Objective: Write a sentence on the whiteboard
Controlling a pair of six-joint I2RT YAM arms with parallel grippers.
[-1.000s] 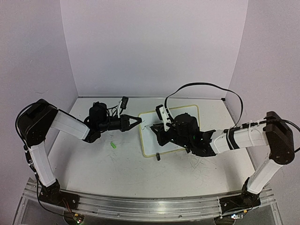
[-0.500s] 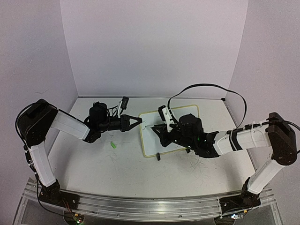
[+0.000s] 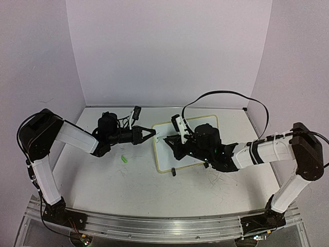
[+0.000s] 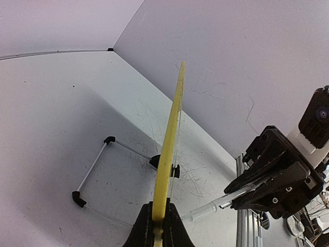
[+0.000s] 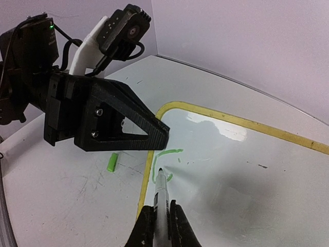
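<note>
Right end effector (image 5: 161,213) clamps marker (image 5: 162,188) | left end effector (image 4: 158,208) pinches whiteboard (image 4: 169,134) edge | sentence (image 5: 167,152): few green strokes

The top external camera is looking down from above and behind the arms over the scratched white worktop (image 3: 128,180). The left wrist camera is sighting closely along the edge of the yellow-rimmed whiteboard (image 4: 174,118) toward the right claw (image 4: 236,193). The right wrist camera is looking closely down its slim marker pen (image 5: 162,200) at the same whiteboard and the left claw (image 5: 157,135).
</note>
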